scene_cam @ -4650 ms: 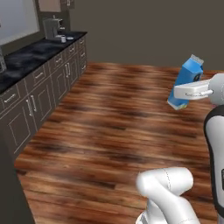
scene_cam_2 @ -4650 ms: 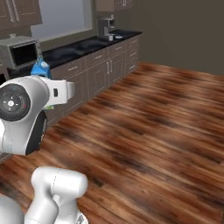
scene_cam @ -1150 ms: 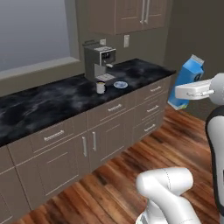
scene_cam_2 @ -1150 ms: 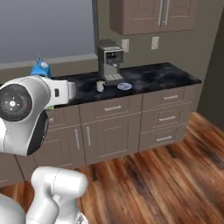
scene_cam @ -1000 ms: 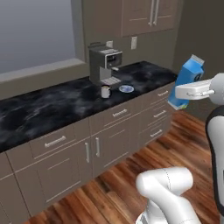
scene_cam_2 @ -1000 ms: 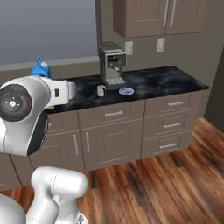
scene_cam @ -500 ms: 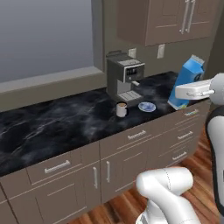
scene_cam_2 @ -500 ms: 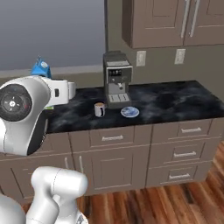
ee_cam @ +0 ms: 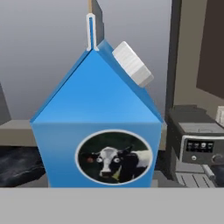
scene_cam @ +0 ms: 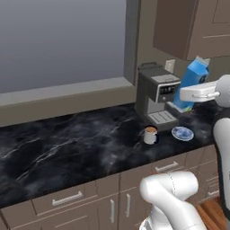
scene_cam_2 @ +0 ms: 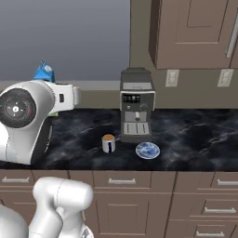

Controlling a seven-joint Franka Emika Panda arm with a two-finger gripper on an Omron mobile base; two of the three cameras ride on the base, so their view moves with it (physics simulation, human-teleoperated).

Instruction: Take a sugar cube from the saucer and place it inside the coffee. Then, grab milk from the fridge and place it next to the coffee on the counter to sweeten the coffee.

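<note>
My gripper [scene_cam: 189,93] is shut on the milk [scene_cam: 194,81], a blue gable-top carton held upright in the air above the counter's right part. The hand view has the milk [ee_cam: 100,131] close up, with a cow picture and a white cap. In the right base view just the carton's top [scene_cam_2: 44,72] peeks over my arm. The coffee [scene_cam: 150,134] [scene_cam_2: 108,143], a white mug with brown liquid, stands on the black marble counter [scene_cam: 67,152] [scene_cam_2: 195,139]. The blue saucer [scene_cam: 182,133] [scene_cam_2: 148,150] lies just right of the mug. The sugar cube and fridge are out of view.
A dark grey coffee machine [scene_cam: 157,101] [scene_cam_2: 136,104] [ee_cam: 197,148] stands on the counter right behind the mug and saucer. Brown wall cabinets [scene_cam_2: 190,32] hang above it. Drawers with silver handles [scene_cam_2: 121,181] sit below the worktop. A grey window [scene_cam: 63,45] is behind the counter.
The base has driven, so the whole scene shifted: counter, coffee machine, mug and saucer now appear nearer and more central. The milk stays in my shut gripper.
</note>
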